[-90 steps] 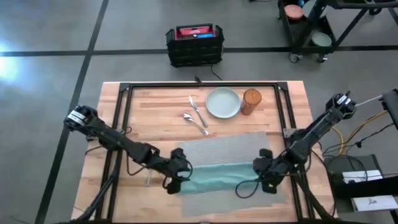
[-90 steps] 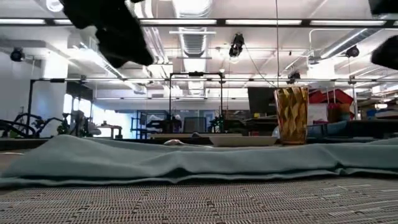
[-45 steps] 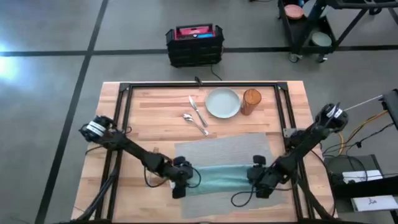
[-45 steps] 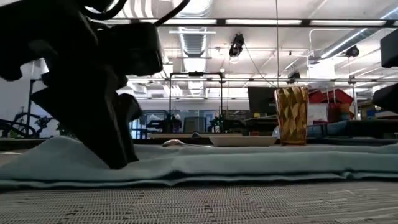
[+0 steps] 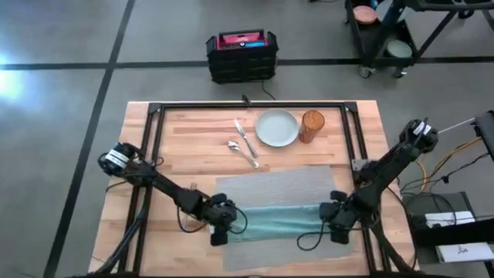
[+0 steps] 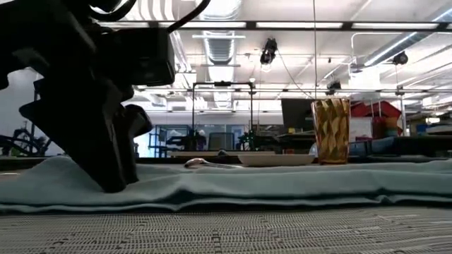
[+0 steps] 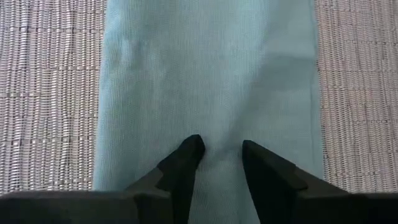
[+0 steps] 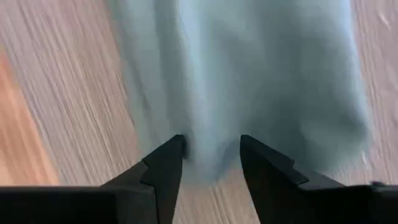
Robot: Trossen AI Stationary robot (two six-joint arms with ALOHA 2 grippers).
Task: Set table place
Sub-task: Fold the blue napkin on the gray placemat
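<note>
While the low view hides it, wrist views show each hand [image 7: 217, 149] [image 8: 211, 146] narrowly parted over the napkin [image 5: 274, 222].

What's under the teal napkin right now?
The napkin lies across the middle of the grey placemat, weave showing on both sides. Its right end stops short of the bare table. The left gripper presses it. Anything beneath the cloth is hidden.

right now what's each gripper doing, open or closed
Left gripper: open, fingertips down on the teal napkin.
Right gripper: open, at the napkin's other end.
</note>
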